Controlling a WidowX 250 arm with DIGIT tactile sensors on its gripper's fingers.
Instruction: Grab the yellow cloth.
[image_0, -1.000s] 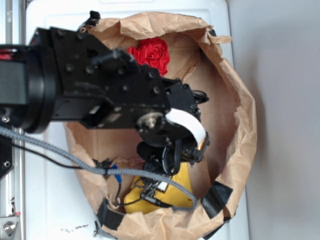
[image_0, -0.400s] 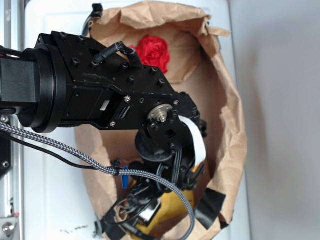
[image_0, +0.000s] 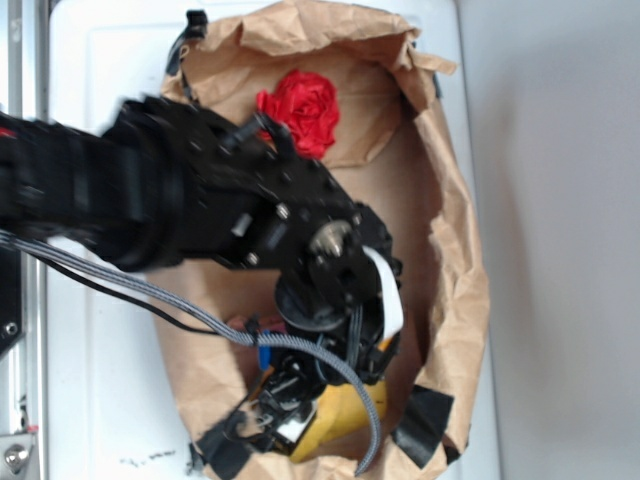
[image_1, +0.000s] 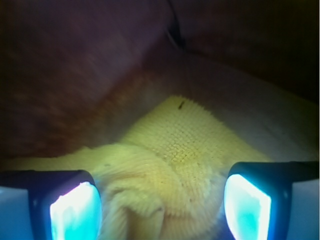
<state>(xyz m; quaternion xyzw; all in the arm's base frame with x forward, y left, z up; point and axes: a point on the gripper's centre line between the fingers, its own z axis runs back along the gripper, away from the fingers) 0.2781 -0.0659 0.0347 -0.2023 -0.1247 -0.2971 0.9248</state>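
Observation:
The yellow cloth (image_1: 175, 150) lies bunched on the floor of a brown paper bag, filling the lower middle of the wrist view. In the exterior view only a yellow corner (image_0: 340, 412) shows below the black arm. My gripper (image_1: 161, 202) is open, its two glowing fingers (image_1: 75, 207) standing on either side of a raised fold of the cloth, very close above it. From outside, the fingers themselves are hidden under the wrist and cables.
The brown paper bag (image_0: 465, 260) has crumpled walls all round the arm, with black tape patches (image_0: 425, 425) at its near rim. A red cloth (image_0: 300, 108) lies at the far end of the bag. The bag rests on a white surface (image_0: 110, 60).
The arm has dropped lower into the bag and swung toward its near end. It covers more of the yellow cloth than a second ago.

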